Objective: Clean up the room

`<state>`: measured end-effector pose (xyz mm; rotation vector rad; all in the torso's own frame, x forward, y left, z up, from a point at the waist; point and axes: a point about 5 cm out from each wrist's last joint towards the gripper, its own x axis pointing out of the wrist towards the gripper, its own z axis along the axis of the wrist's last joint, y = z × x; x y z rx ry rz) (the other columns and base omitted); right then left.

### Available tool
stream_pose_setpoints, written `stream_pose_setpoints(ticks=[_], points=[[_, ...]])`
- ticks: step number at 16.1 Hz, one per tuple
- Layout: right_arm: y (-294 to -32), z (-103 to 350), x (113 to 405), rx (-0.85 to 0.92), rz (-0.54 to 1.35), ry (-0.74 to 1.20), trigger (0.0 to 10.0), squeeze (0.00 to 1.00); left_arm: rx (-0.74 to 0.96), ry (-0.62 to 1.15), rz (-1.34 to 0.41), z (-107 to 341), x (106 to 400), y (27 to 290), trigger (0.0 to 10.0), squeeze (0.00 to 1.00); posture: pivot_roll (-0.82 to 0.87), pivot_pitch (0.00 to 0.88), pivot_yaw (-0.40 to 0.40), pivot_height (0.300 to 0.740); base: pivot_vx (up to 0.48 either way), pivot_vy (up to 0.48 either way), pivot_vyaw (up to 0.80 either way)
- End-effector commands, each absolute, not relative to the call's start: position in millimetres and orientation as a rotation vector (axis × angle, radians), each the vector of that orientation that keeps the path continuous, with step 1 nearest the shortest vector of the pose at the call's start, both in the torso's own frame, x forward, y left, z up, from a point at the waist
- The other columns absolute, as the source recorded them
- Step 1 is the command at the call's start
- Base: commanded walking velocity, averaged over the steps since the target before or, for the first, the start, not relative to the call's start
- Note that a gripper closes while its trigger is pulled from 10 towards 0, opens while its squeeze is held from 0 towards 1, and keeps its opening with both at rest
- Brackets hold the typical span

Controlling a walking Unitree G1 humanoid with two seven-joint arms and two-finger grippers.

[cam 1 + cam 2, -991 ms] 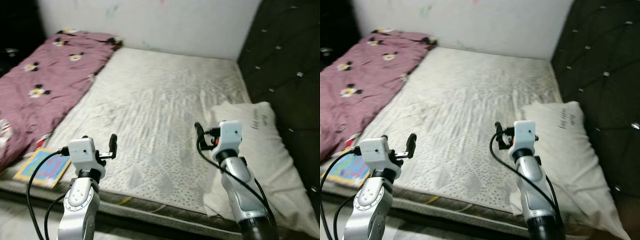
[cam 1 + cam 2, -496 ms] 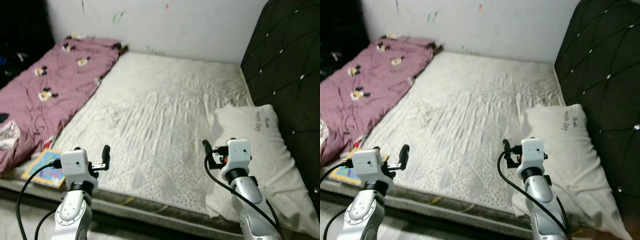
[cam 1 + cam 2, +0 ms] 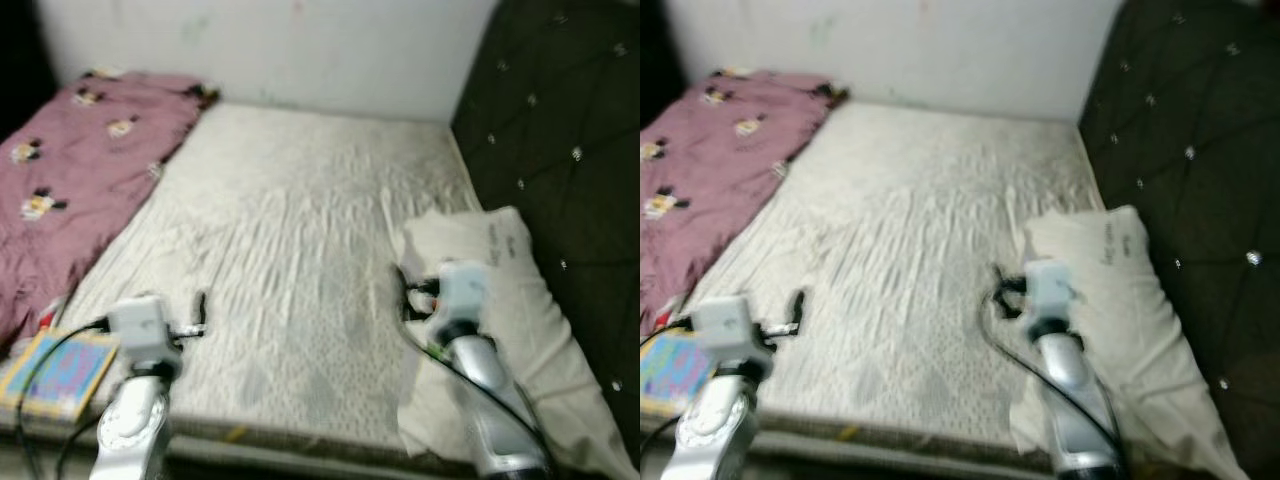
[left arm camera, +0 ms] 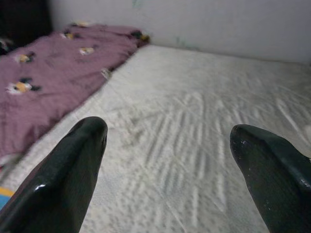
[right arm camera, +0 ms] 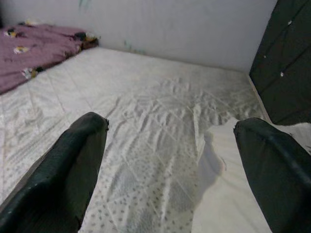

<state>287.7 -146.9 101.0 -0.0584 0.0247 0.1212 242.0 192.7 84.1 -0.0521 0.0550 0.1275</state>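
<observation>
Mattress (image 3: 300,230); both tools (image 4: 167,160) (image 5: 170,165) raised above it, fingers spread.

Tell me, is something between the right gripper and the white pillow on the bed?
Nothing visible. The right gripper, jaws open and empty, is above the mattress edge, and the pillow lies just beside it, toward the dark headboard.

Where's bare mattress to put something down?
Widest bare stretch: middle of the mattress, bordered by the purple blanket on the robot's left, the pillow on its right and the wall behind. Crowded: the near left corner with the colourful book, and the headboard side under the pillow.
</observation>
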Motion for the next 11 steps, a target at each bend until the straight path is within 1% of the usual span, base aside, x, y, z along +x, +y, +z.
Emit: stream_pose_setpoints(ticks=[1,4,6,7,11], points=[[-161.3,96.4,284.3,-0.076,0.083,0.049,10.0,0.00,-0.062,0.049,0.109,86.4,244.4,182.3,10.0,0.00,0.04,0.007,-0.005,0.740,0.000,0.000,0.00],[-159.0,96.6,285.8,-0.074,0.088,0.049,10.0,0.00,-0.099,0.055,0.130,85.1,245.8,181.8,10.0,0.00,0.04,0.001,-0.008,0.740,0.000,0.000,0.00],[-157.7,97.2,286.1,-0.071,0.094,0.048,10.0,0.00,-0.095,0.047,0.126,85.3,245.9,182.0,10.0,0.00,0.04,0.000,-0.011,0.740,0.000,0.000,0.00],[-157.1,97.3,286.1,-0.066,0.097,0.048,10.0,0.00,-0.087,0.051,0.127,83.7,245.3,182.7,10.0,0.00,0.04,0.000,-0.014,0.740,0.000,0.240,0.00],[-153.7,97.5,286.2,-0.057,0.106,0.047,10.0,0.00,-0.095,0.059,0.115,83.2,245.1,179.6,10.0,0.00,0.04,0.001,-0.017,0.740,0.000,0.306,-0.76]])
